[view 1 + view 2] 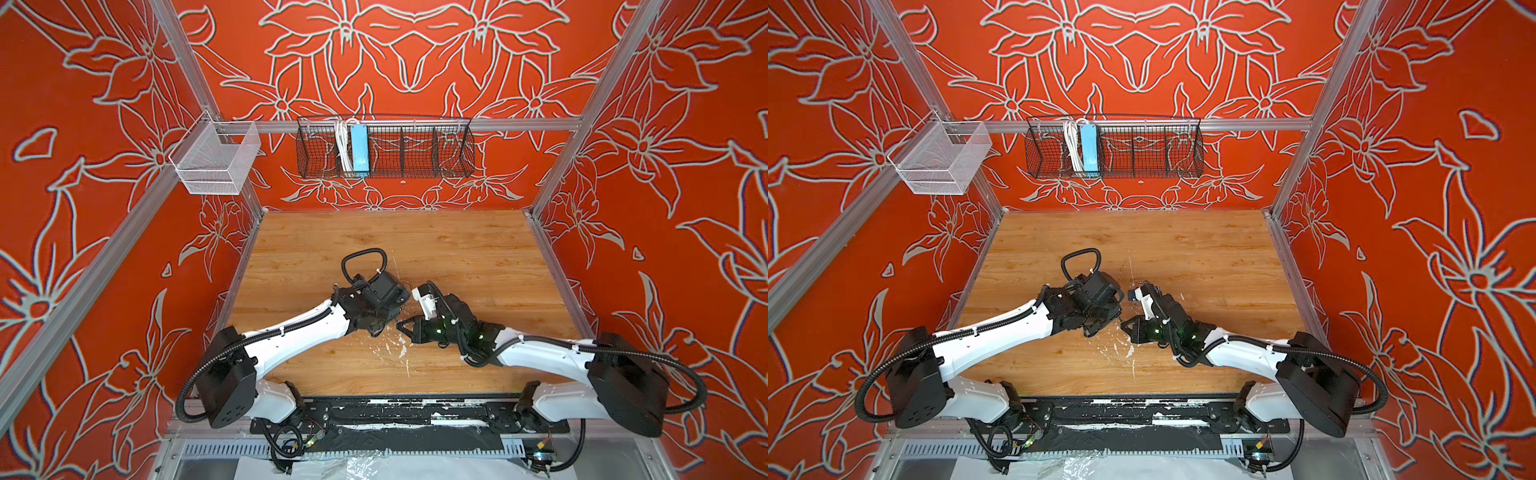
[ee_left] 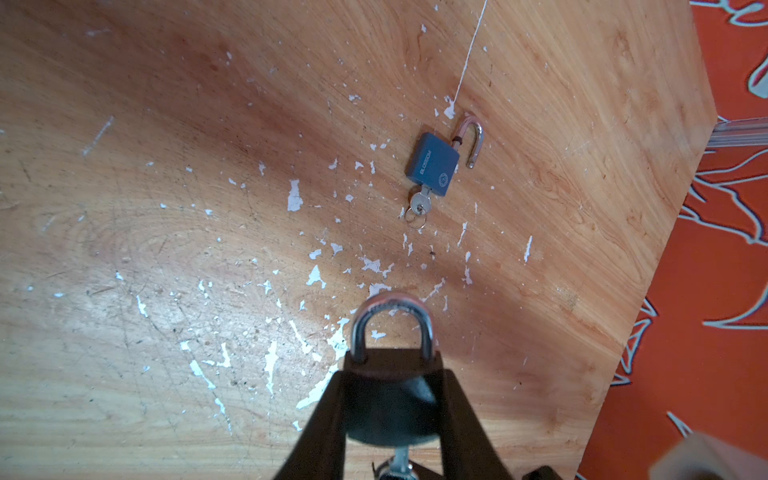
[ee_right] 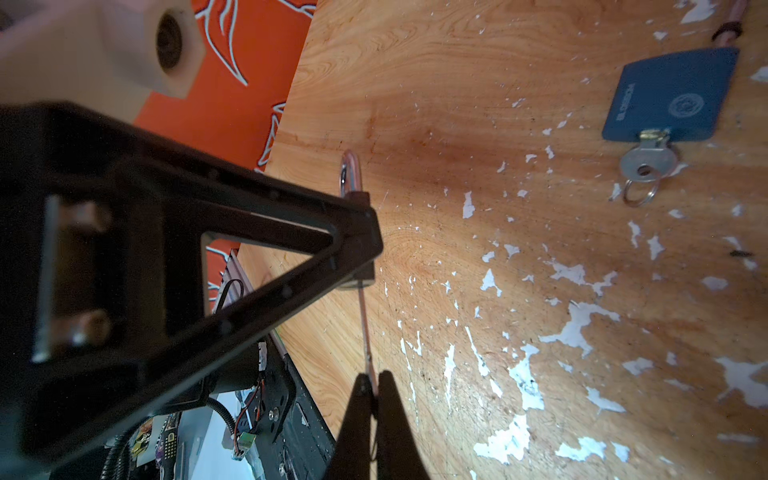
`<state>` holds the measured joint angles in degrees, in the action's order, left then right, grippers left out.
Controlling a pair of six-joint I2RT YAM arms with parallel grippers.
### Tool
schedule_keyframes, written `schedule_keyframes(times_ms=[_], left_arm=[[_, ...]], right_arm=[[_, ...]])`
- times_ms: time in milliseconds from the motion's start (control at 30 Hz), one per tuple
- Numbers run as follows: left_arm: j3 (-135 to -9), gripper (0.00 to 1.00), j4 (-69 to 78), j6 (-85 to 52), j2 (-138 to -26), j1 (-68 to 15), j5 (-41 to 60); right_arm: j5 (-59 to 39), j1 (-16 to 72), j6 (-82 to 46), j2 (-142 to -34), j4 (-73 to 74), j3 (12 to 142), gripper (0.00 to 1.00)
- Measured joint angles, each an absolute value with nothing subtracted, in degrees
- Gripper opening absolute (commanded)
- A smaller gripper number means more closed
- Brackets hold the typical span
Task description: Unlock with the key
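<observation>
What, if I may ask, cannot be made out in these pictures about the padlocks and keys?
Dark padlock, keyhole: left wrist view, covered by the left pincer and the picture's edge.
Held key, teeth: right wrist view, seen edge-on, head inside the right pincer.
Blue padlock, shackle: right wrist view, cut off by the edge.
Dark padlock again: both top views, hidden beneath both pincers.

Both top views are evenly, brightly lit; a pale sheen and soft shadow bands are noted on the table (image 2: 124,316); wrist-view foregrounds are blurred.
</observation>
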<state>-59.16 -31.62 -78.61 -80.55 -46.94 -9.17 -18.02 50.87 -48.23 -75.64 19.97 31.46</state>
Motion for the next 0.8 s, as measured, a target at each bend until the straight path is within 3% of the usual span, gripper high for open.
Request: schedule_keyframes(times_ms=[800], left_arm=[[-59.81,0.09,-32.4,-78.24,-80.55,-47.07,-11.31]], right_arm=[[-19.75,49.17,-48.29,-77.73,19.14,34.04,0.0]])
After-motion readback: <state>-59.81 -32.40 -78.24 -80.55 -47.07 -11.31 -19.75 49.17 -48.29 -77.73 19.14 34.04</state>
